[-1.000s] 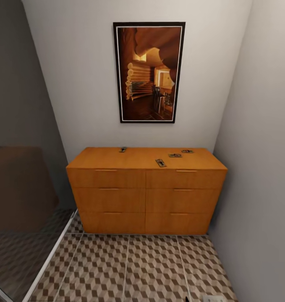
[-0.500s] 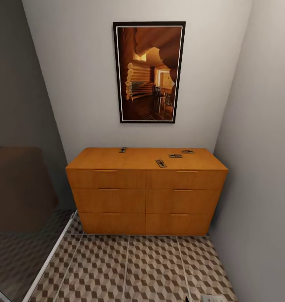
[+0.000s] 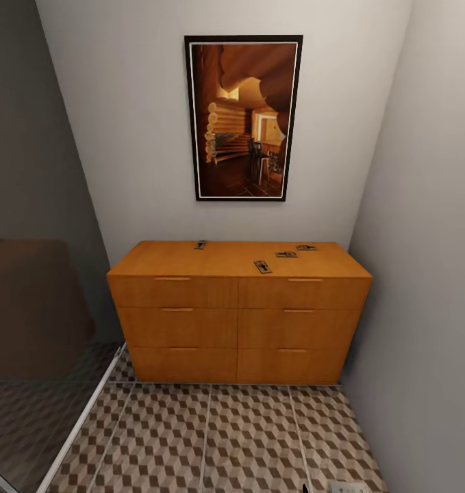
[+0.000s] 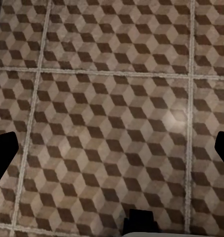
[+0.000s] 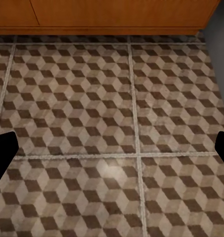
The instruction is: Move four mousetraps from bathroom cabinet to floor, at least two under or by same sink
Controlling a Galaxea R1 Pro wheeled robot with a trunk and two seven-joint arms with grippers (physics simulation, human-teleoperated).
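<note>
While both point down at the bathroom floor (image 4: pixel 112 98), left hand (image 4: pixel 112 148) and right hand (image 5: pixel 112 148) gape wide.

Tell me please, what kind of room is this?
Probably a narrow corner of a home bathroom: patterned tile floor, a glass panel like a shower screen at one side. A wooden cabinet stands against the wall under a framed picture.

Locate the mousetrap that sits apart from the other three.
Head view: the lone mousetrap lies at the cabinet top's back edge, below the painting, left of the others.
</note>
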